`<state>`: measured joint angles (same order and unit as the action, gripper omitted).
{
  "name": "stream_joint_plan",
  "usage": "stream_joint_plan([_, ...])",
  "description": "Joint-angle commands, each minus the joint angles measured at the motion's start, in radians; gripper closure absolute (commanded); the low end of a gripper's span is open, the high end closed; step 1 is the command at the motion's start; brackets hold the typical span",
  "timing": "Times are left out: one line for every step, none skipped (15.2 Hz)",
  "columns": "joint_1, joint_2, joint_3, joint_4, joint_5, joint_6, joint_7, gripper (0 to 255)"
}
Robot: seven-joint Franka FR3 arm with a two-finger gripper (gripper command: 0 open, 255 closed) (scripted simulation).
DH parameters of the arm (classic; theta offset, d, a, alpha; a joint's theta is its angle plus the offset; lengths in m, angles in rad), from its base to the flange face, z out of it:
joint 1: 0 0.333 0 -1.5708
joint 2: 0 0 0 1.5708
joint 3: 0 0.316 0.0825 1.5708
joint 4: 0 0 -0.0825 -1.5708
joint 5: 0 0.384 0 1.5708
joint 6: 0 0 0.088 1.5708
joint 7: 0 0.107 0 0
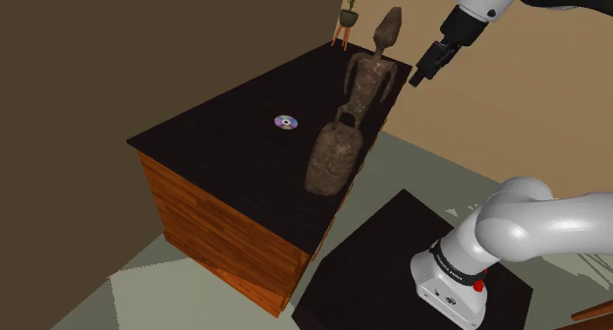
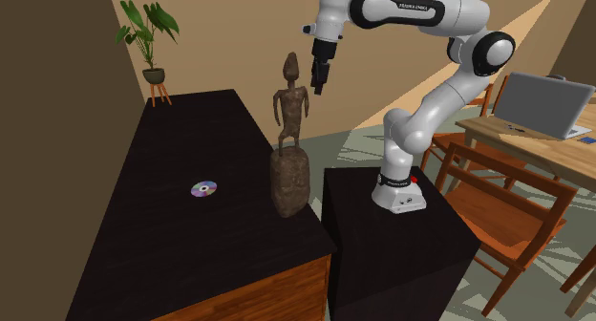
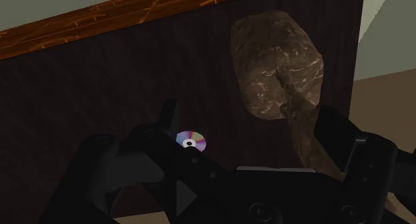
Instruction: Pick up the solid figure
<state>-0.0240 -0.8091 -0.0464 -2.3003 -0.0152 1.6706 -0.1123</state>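
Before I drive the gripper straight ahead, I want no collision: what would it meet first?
Probably the brown figure: in the wrist view it lies ahead by one of the open jaws of the gripper. Otherwise the table top near the disc. Depth is unclear.

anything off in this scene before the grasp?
Nothing spilled or toppled. The brown figure stands upright but right at the table's edge nearest the stand, and a lone disc lies flat mid-table. The tool hangs beside its head, apart.

White arm [image 2: 435, 99], dark joints [image 2: 495, 52], black hand [image 2: 318, 88], red base button [image 2: 415, 180].
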Motion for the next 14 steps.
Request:
stream_joint_plan([0.000,0.000,0.000,0.000,0.000,0.000,0.000,0])
stream_joint_plan([0.020,0.020,-0.009,0.022,0.026,0.004,-0.020,0])
stream_joint_plan([0.041,0.040,-0.018,0.044,0.052,0.007,-0.040,0])
stream_joint_plan([0.062,0.059,-0.027,0.067,0.078,0.008,-0.061,0])
stream_joint_plan([0.082,0.078,-0.036,0.090,0.105,0.009,-0.082,0])
stream_joint_plan([0.103,0.097,-0.045,0.114,0.131,0.009,-0.103,0])
stream_joint_plan([0.123,0.116,-0.055,0.138,0.158,0.007,-0.124,0])
stream_joint_plan([0.144,0.134,-0.064,0.163,0.186,0.005,-0.146,0])
stream_joint_plan([0.164,0.153,-0.074,0.189,0.213,0.001,-0.167,0])
stream_joint_plan([0.174,0.161,-0.078,0.201,0.226,-0.001,-0.178,0])
stream_joint_plan([0.173,0.156,-0.078,0.184,0.226,0.011,-0.180,0])
stream_joint_plan([0.172,0.151,-0.078,0.167,0.226,0.023,-0.183,0])
stream_joint_plan([0.172,0.147,-0.078,0.150,0.226,0.035,-0.186,0])
stream_joint_plan([0.171,0.142,-0.077,0.133,0.227,0.047,-0.189,0])
